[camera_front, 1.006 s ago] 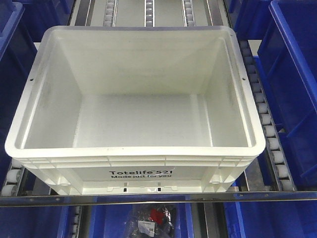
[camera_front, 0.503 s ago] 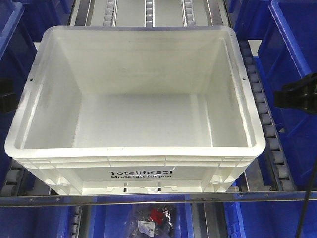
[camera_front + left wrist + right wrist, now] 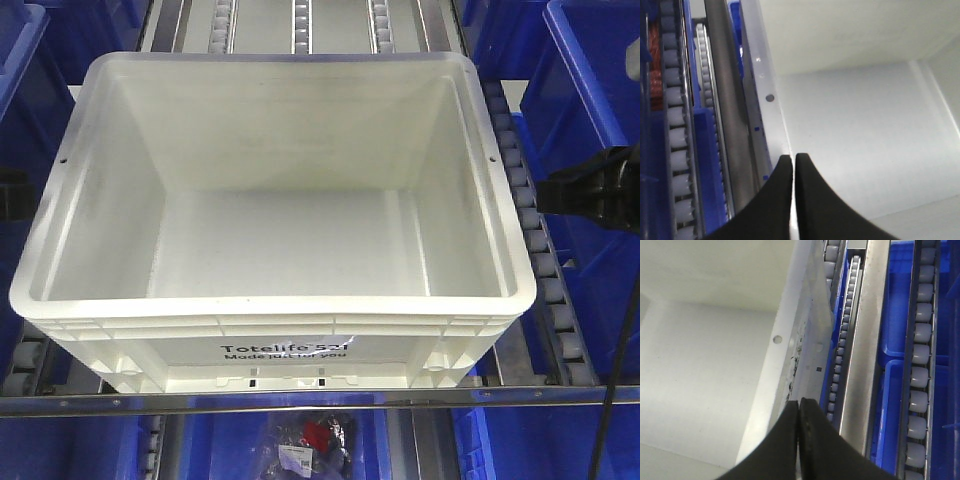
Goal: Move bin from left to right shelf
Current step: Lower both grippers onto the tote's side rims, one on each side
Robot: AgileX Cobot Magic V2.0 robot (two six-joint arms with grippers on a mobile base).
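on the rollers (image 3: 548,290), among blue bins (image 3: 590,90), the white bin (image 3: 270,306) sat empty and square to the front rail (image 3: 320,399), its printed side facing the camera. it rested there unlifted, so the move to the right shelf looked not yet begun.

left of the bin, the left gripper (image 3: 793,156) hung just outside the rim (image 3: 771,115); its wrist view showed two black fingers (image 3: 776,200) pressed together with only a hairline slit between them, holding nothing. right of the bin, the right gripper (image 3: 798,401) sat in the mirror place, fingers also closed on each other and empty, tips over the rim's outer edge. from the front both showed only as dark shapes beside the bin's side walls, near the rim but apparently not touching it.

the risk lay in the grip. closed fingers could not take the thick rim; pushed inward as they were, they would likely shove the bin along the rollers or skew it toward the blue bins on its right. should one side catch before the other, the bin would probably tilt and twist, being wide and held at only two small spots. a pinch on the smooth wall below the rim could slip and drop the bin back onto the rollers. lifted too low, its base could snag the front rail.
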